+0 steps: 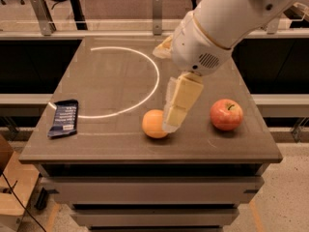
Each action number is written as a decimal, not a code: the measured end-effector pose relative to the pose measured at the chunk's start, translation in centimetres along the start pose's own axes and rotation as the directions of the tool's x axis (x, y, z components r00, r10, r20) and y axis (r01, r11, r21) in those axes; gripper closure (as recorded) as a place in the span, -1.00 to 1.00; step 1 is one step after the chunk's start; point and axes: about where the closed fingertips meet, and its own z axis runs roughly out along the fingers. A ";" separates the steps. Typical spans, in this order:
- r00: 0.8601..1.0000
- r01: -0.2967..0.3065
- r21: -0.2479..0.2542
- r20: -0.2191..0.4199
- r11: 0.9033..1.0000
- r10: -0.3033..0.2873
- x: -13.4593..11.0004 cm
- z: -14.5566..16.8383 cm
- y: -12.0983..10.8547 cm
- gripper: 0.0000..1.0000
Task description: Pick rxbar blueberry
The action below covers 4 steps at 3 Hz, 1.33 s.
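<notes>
The rxbar blueberry (63,118) is a flat dark navy wrapper with white print. It lies near the left edge of the brown table (111,81), towards the front. My gripper (172,123) hangs from the white arm and points down over the front middle of the table. Its tip is just right of the orange (153,124), far to the right of the bar. It holds nothing that I can see.
A red apple (226,114) sits at the front right of the table. A white arc (145,93) is drawn on the tabletop. Shelving rails run behind the table, and a drawer unit is below it.
</notes>
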 end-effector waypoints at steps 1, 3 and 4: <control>0.996 0.050 -0.025 0.075 0.998 -0.048 -3.0 2.5 -0.8 -1.00; 0.985 0.093 -0.051 0.152 0.994 -0.084 -6.7 5.6 -1.3 -1.00; 0.978 0.106 -0.072 0.187 0.992 -0.091 -7.6 6.6 -1.4 -1.00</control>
